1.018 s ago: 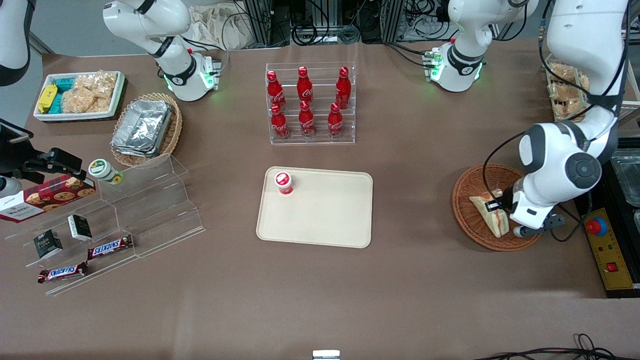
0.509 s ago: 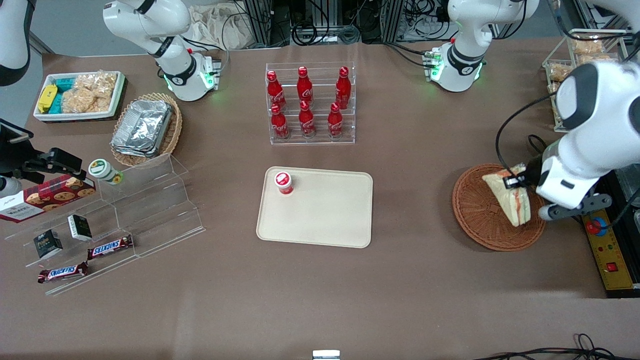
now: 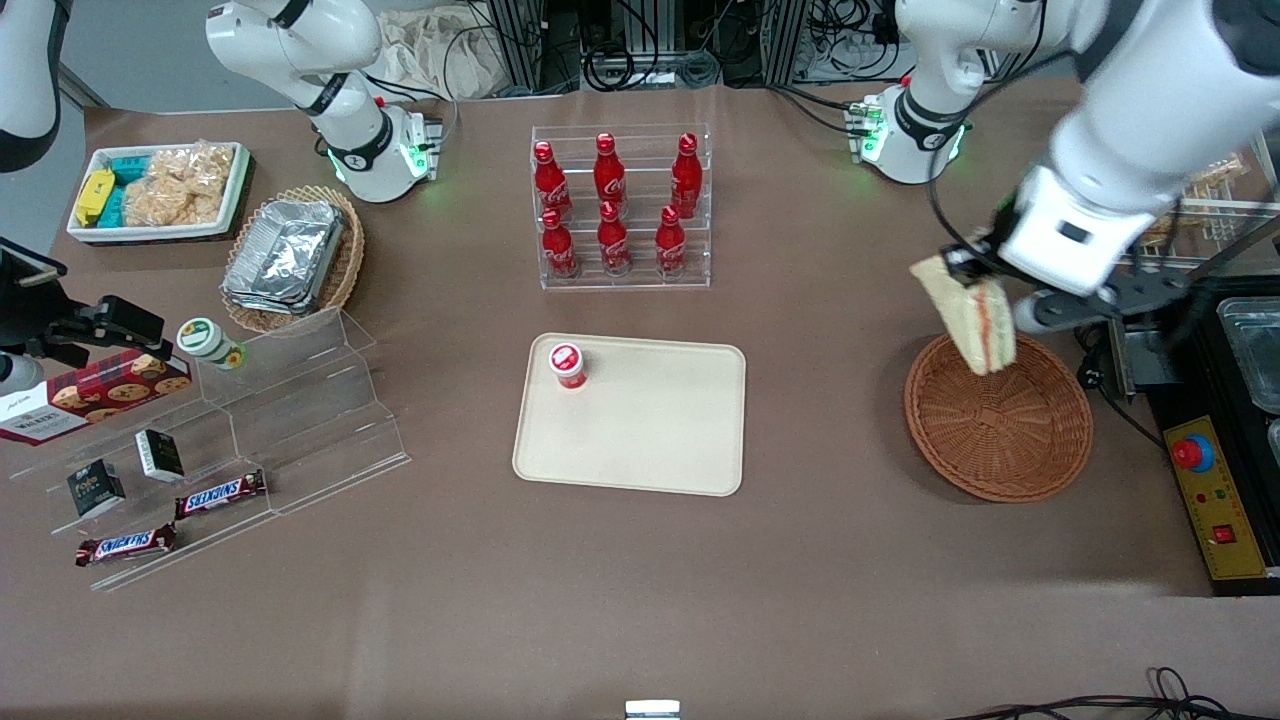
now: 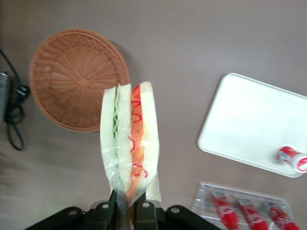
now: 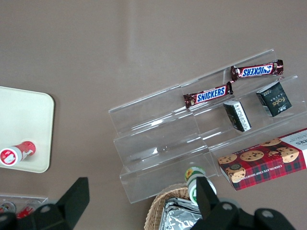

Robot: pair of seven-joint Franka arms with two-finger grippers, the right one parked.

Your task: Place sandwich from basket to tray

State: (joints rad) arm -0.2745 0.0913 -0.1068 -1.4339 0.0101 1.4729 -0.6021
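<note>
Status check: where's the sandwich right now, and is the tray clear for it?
Gripper shut on sandwich, lifted above basket. Basket holds nothing now. Tray not yet reached; small red bottle stands in one corner of it, the rest bare.

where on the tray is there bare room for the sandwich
The flat cream-beige plastic tray is bare except for a small red-and-white bottle in the corner nearest the acrylic rack of red cola bottles. Everything nearer the front camera and toward the working arm is free. The claw holds the wrapped triangular sandwich above the round reddish-brown wicker basket.
</note>
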